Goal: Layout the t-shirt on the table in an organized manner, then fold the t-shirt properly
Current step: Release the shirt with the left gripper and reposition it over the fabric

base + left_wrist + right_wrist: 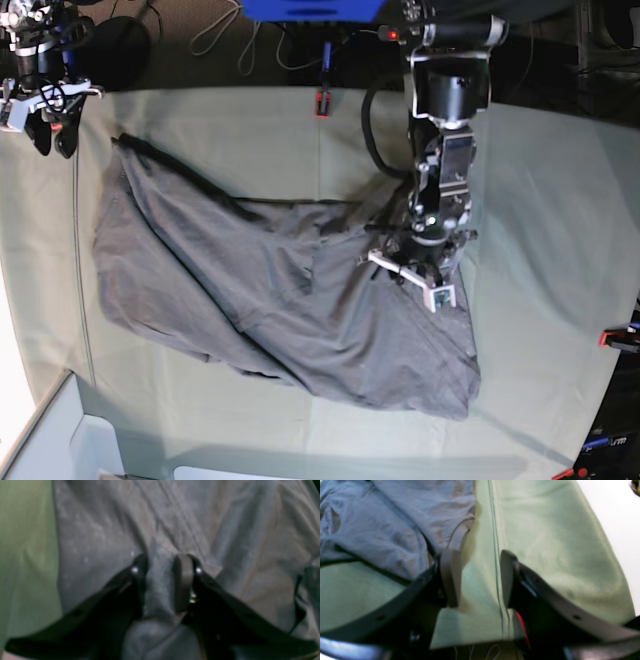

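Note:
The grey t-shirt [250, 300] lies crumpled and spread slantwise across the table [540, 200], which is covered in pale green cloth. My left gripper [420, 280] is down on the shirt's right part. In the left wrist view the left gripper [165, 565] is closing on a raised fold of the t-shirt [225, 530]. My right gripper [55, 135] hangs at the far left corner, just beyond the shirt's upper tip. In the right wrist view the right gripper [477, 562] is open and empty over the table cloth [545, 542], with the t-shirt [382, 517] just to its left.
Red clamps hold the cloth at the far edge [322, 103] and the right edge [618, 338]. A white bin [60, 440] stands at the near left corner. Cables lie behind the table. The table's edge [607, 542] runs close to the right gripper.

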